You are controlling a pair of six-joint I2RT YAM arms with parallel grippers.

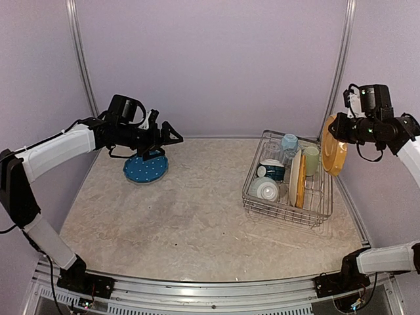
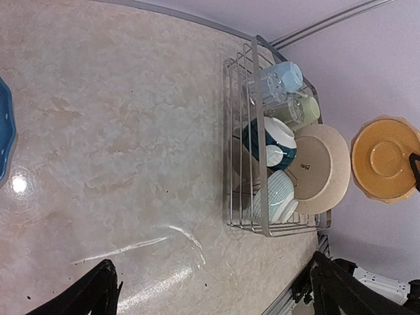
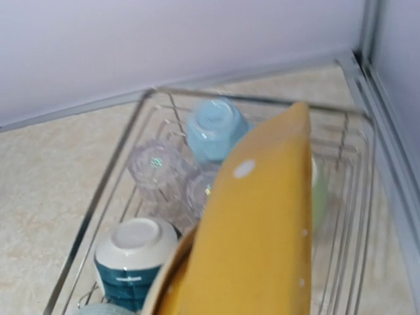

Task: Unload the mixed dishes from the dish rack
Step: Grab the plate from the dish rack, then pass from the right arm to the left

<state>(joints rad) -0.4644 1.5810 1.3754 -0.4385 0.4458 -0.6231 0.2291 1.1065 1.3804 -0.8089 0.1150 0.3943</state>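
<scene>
The dish rack (image 1: 282, 213) stands on the right of the table. It holds a light blue mug (image 1: 289, 141), a pale green mug (image 1: 311, 159), two clear glass tumblers (image 1: 272, 152), an upright cream plate (image 1: 296, 177) and two teal-and-white bowls (image 1: 271, 171). My right gripper (image 1: 344, 131) is shut on a yellow-orange plate (image 1: 333, 146), held on edge in the air above the rack's right side. The plate (image 3: 262, 230) covers the middle of the right wrist view and hides the fingers. My left gripper (image 1: 169, 134) hangs open and empty above a blue plate (image 1: 146, 168) lying flat at the far left.
Lilac walls with metal corner rails close the back and both sides. The rack (image 2: 239, 131) sits close to the right wall. The blue plate (image 2: 3, 131) shows at the left edge of the left wrist view, and bare table lies between it and the rack.
</scene>
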